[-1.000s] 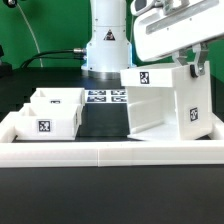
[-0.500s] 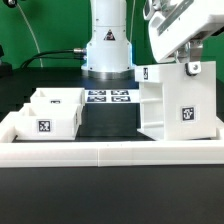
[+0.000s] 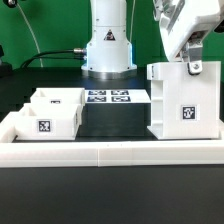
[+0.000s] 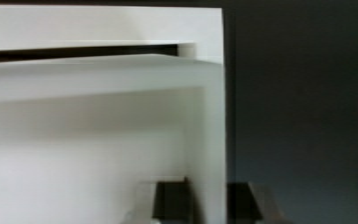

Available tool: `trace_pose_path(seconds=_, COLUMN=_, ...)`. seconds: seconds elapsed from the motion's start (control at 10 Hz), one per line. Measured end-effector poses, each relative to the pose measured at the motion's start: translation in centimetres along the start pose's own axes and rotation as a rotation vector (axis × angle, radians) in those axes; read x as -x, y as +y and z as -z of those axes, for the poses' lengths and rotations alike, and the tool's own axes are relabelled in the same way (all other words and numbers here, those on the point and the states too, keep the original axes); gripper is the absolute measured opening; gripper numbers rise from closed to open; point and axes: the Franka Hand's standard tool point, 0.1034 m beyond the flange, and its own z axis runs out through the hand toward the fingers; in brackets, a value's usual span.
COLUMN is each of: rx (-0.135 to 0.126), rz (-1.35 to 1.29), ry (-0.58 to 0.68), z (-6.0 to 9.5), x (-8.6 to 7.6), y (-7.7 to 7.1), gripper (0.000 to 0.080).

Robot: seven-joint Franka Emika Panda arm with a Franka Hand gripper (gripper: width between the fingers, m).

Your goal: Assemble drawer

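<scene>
The white drawer housing (image 3: 185,105) stands upright on the black table at the exterior view's right, one tagged face toward the camera. My gripper (image 3: 191,66) comes down on its top right and is shut on the housing's wall. In the wrist view the two dark fingers (image 4: 172,203) straddle the white wall's edge (image 4: 208,120), with my gripper (image 4: 211,203) centred on it. Two small open-top trays sit at the left, one in front (image 3: 45,120) and one behind (image 3: 58,98), both apart from the housing.
The marker board (image 3: 108,97) lies flat in front of the arm's white base (image 3: 108,45). A low white rim (image 3: 110,150) runs across the table. A green backdrop and a cable are behind at the left.
The housing has turned in my grip and shifted toward the exterior view's right; it now stands square. My gripper turned with it. The trays have not moved.
</scene>
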Motion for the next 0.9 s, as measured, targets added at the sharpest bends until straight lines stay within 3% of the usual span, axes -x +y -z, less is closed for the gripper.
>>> trace_pose_path(seconds=0.4, rx=-0.025, rz=0.002, ry=-0.006, z=-0.7, x=0.5, y=-2.0, gripper=0.0064)
trace_pose_path(seconds=0.8, rx=-0.006, rz=-0.014, ry=-0.015, z=-1.2, x=0.4, y=-2.3, gripper=0.0064)
trace_pose_path(seconds=0.9, rx=-0.008, rz=-0.009, ry=-0.014, z=-1.2, x=0.4, y=-2.3, gripper=0.0108)
